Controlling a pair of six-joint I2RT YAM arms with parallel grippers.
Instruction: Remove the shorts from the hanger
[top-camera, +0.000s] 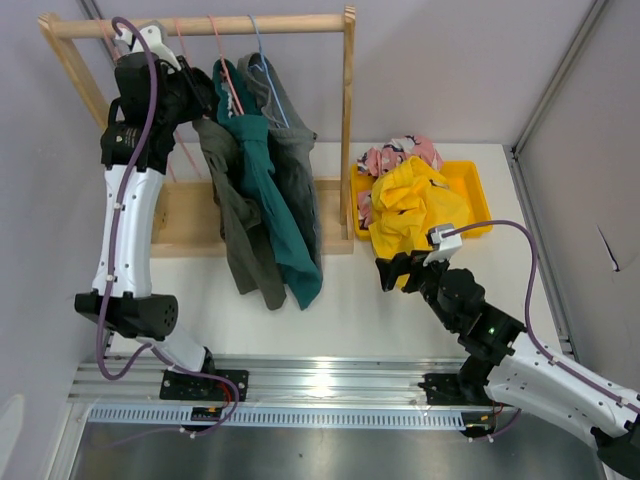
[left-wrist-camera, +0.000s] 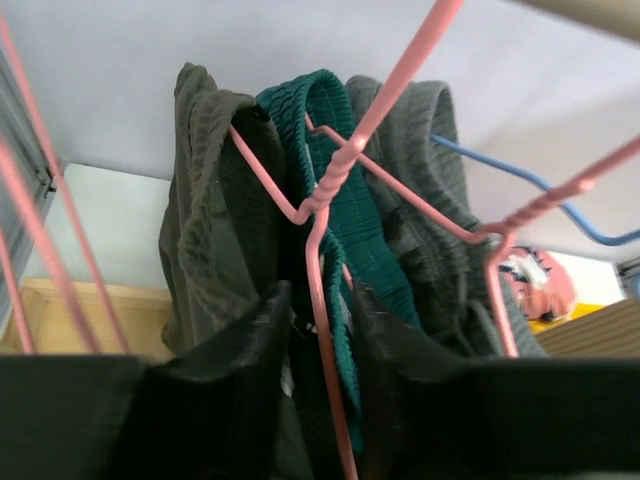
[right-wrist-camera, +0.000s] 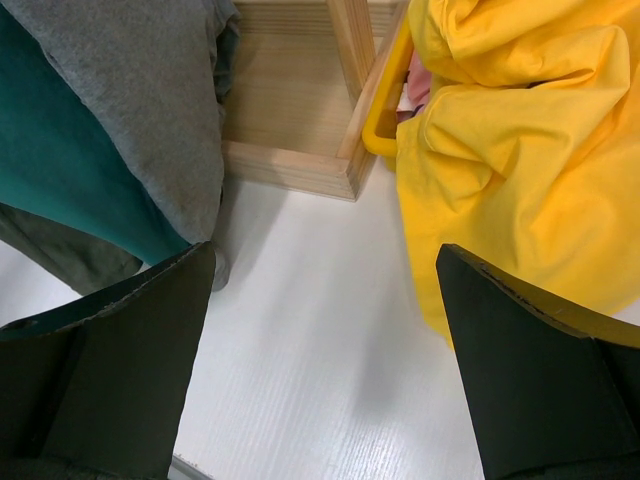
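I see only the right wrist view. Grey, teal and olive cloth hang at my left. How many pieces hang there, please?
Observer: Three hang from the wooden rail: olive shorts, teal shorts and grey shorts.
Operator: Where is the left gripper?
Observer: Up at the rail. Its jaws stand open on either side of a pink hanger, next to the olive shorts.
Operator: I see some pink behind the yellow shorts. What is it?
Observer: Pink patterned shorts, lying in the yellow tray behind the yellow ones.
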